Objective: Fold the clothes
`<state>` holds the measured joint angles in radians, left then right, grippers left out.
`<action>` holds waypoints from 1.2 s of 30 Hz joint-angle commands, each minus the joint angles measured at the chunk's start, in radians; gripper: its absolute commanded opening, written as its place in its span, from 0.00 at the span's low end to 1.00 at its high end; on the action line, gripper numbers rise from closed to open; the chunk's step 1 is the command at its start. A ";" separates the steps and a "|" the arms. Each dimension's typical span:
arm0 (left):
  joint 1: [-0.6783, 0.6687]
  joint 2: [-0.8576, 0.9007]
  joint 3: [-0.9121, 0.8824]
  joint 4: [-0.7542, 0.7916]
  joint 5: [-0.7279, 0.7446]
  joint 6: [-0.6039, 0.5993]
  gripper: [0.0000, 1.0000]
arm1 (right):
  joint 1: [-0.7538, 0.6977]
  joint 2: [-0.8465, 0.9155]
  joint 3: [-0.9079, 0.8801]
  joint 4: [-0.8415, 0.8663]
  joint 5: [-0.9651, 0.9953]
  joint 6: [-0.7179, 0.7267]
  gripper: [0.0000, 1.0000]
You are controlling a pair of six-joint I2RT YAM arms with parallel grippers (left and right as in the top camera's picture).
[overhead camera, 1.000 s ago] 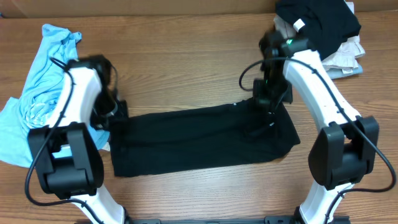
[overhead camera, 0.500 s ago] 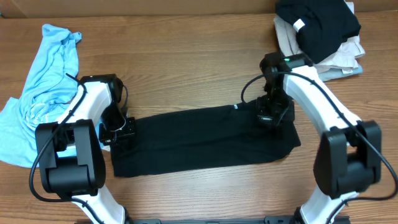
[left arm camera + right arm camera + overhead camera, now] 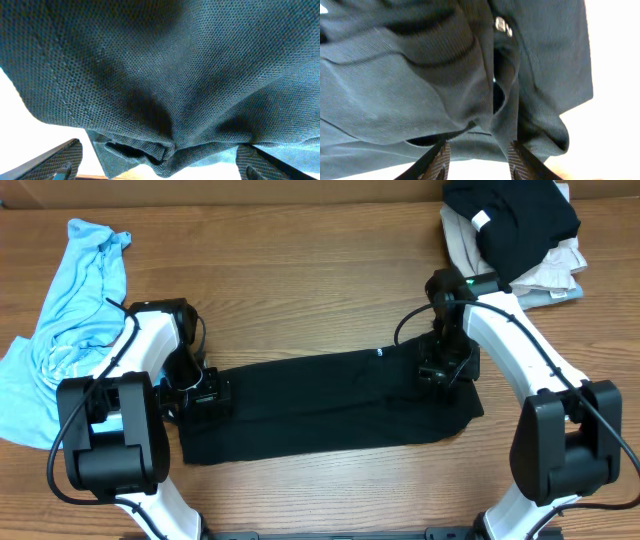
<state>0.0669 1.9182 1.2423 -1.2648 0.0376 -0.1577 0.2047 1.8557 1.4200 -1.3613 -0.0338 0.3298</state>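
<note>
Sitting at the left end of the black shirt [image 3: 330, 405], the left pincer [image 3: 160, 162] gapes wide; at its right end the right pincer [image 3: 480, 160] stands half apart, clamping nothing.

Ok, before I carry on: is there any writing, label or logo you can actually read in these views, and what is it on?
No text is legible in any view.
On the black shirt, a small white logo: too blurred to read.
On the black folded garment, a white tag: too small to tell whether it bears any print.
</note>
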 commanded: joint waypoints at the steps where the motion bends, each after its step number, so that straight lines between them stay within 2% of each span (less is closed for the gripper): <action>1: -0.002 -0.001 0.033 -0.010 0.008 -0.003 1.00 | 0.008 -0.059 0.076 0.033 0.004 -0.051 0.46; 3: -0.002 -0.014 0.068 -0.019 0.008 -0.004 1.00 | 0.015 -0.074 0.091 0.067 0.007 -0.078 0.55; 5: -0.002 -0.044 0.110 -0.024 0.016 -0.007 1.00 | 0.016 -0.077 0.090 0.094 0.006 -0.095 0.59; 13: -0.002 -0.244 0.199 0.037 0.124 0.018 1.00 | 0.024 -0.080 0.071 0.118 -0.055 -0.156 0.61; 18: -0.002 -0.341 0.189 -0.034 0.100 0.060 1.00 | 0.045 -0.093 0.071 0.123 -0.071 -0.176 0.65; 21: -0.002 -0.352 0.141 -0.038 0.089 0.017 1.00 | 0.050 -0.094 0.071 0.121 -0.076 -0.183 0.66; 27: 0.002 -0.353 -0.067 0.084 0.055 -0.126 1.00 | 0.051 -0.094 0.071 0.116 -0.095 -0.182 0.66; 36: 0.073 -0.352 -0.235 0.242 0.012 -0.126 1.00 | 0.051 -0.094 0.071 0.116 -0.114 -0.182 0.66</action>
<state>0.1211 1.5642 1.0412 -1.0584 0.0895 -0.2638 0.2520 1.7981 1.4849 -1.2484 -0.1345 0.1562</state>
